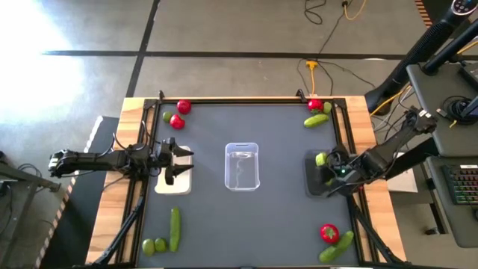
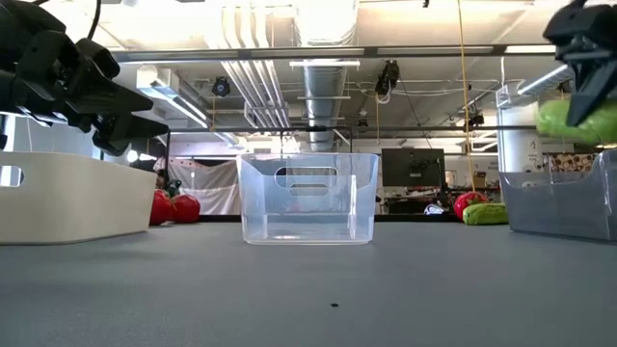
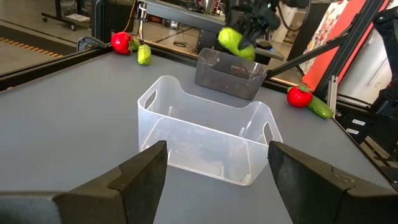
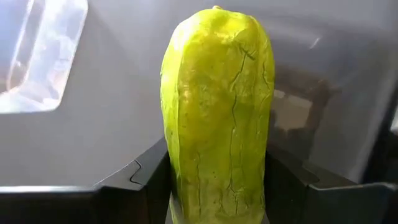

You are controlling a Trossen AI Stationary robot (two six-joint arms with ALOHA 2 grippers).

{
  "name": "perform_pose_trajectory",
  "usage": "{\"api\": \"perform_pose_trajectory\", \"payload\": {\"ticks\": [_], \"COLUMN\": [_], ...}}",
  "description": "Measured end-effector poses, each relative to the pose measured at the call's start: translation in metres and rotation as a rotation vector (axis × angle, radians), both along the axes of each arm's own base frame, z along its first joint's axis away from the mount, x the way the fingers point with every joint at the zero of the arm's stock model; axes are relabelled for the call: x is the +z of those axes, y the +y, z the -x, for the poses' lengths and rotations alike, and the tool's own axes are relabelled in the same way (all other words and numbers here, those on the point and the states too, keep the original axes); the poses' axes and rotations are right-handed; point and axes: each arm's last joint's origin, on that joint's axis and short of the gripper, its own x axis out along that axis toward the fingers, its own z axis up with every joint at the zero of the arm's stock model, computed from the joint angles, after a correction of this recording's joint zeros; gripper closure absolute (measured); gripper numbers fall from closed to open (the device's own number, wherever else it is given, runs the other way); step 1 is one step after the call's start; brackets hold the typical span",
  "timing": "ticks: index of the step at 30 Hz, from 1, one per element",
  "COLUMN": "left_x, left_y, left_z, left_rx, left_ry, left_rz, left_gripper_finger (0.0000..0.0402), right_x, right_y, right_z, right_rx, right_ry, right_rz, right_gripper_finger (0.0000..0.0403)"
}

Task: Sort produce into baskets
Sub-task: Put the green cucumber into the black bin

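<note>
My right gripper (image 1: 326,166) hangs over the dark grey basket (image 1: 314,184) near the mat's right edge, clamped on a pale-green fruit (image 1: 321,158). My left gripper (image 1: 181,160) is over the white basket (image 1: 173,184) near the left edge, fingers spread. The clear basket (image 1: 242,165) sits mid-mat between them. Two red fruits (image 1: 180,113) lie at the far left corner, a cucumber (image 1: 175,228) with two limes (image 1: 154,244) at the near left.
</note>
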Motion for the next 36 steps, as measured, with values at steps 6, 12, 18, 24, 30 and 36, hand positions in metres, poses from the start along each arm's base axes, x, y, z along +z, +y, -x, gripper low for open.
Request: {"api": "perform_pose_trajectory", "payload": {"ticks": [6, 12, 18, 24, 30, 36], "left_x": [0.000, 0.000, 0.000, 0.000, 0.000, 0.000], "left_y": [0.000, 0.000, 0.000, 0.000, 0.000, 0.000], "left_z": [0.000, 0.000, 0.000, 0.000, 0.000, 0.000], "left_rx": [0.000, 0.000, 0.000, 0.000, 0.000, 0.000], "left_ry": [0.000, 0.000, 0.000, 0.000, 0.000, 0.000], "left_rz": [0.000, 0.000, 0.000, 0.000, 0.000, 0.000], "left_gripper_finger": [0.0139, 0.0139, 0.0139, 0.0139, 0.0139, 0.0139], "right_x": [-0.007, -0.021, -0.029, -0.035, -0.046, -0.058], "right_y": [0.006, 0.010, -0.001, -0.018, -0.029, -0.035], "right_z": [-0.013, -0.027, -0.038, -0.050, -0.066, -0.075], "right_rx": [-0.053, -0.056, -0.067, 0.001, 0.090, 0.186], "right_ry": [0.062, 0.231, 0.296, 0.370, 0.413, 0.486], "right_rz": [-0.014, -0.091, -0.055, -0.032, -0.100, -0.157], "right_gripper_finger": [0.0216, 0.0204, 0.0203, 0.0202, 0.0202, 0.0202]}}
